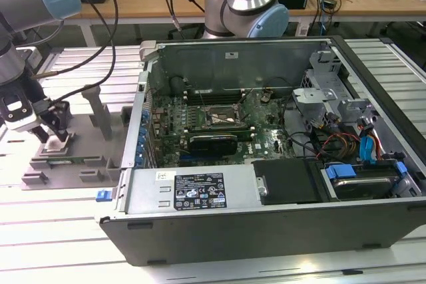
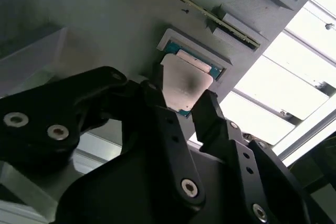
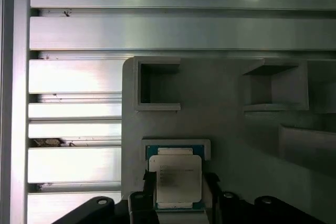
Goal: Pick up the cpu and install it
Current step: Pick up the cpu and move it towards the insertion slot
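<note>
The cpu is a small square chip with a silver top and a thin green rim. It lies at its shallow nest in the grey plastic fixture, near the fixture's edge. In both wrist views my gripper has its black fingers beside two opposite sides of the chip, not shut on it. In the exterior view the gripper stands low over the fixture at the exterior view's left. The metal-framed socket sits on the motherboard inside the open computer case.
Upright grey blocks rise from the fixture beside my gripper. Ribbed aluminium table slats lie around the fixture. A second arm's base stands behind the case. Cables and a drive cage fill the case's right side.
</note>
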